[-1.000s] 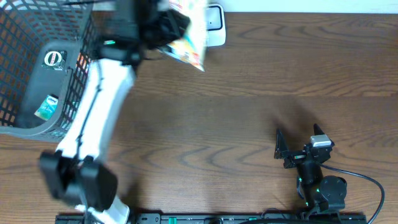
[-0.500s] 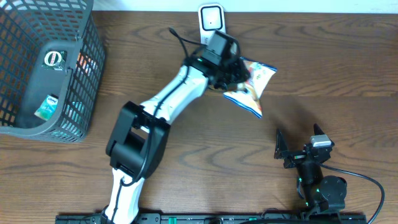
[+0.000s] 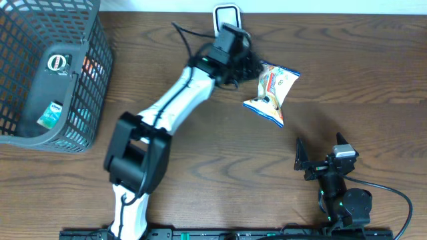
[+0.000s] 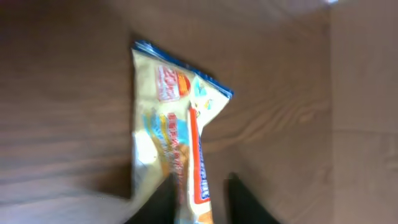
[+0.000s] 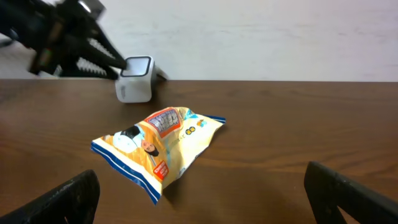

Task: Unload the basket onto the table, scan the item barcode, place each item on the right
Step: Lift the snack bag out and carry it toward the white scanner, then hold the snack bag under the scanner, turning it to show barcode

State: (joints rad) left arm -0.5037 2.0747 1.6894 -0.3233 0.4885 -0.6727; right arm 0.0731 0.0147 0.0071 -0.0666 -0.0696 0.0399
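Left gripper (image 3: 248, 67) jaws: narrow gap, fully closed or not I cannot tell; empty. Snack bag (image 3: 272, 92) lies flat on table (image 3: 373, 67), just right of them, upper centre. Right gripper (image 3: 321, 152) jaws wide open, lower right. Next, likely best: grasp one bag edge, turn barcode toward scanner (image 3: 226, 15). Left arm stretched diagonally from lower left to upper centre.

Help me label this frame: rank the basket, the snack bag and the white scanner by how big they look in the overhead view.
1. basket, by far the largest.
2. snack bag.
3. scanner, the smallest, though the left arm hides its lower part.
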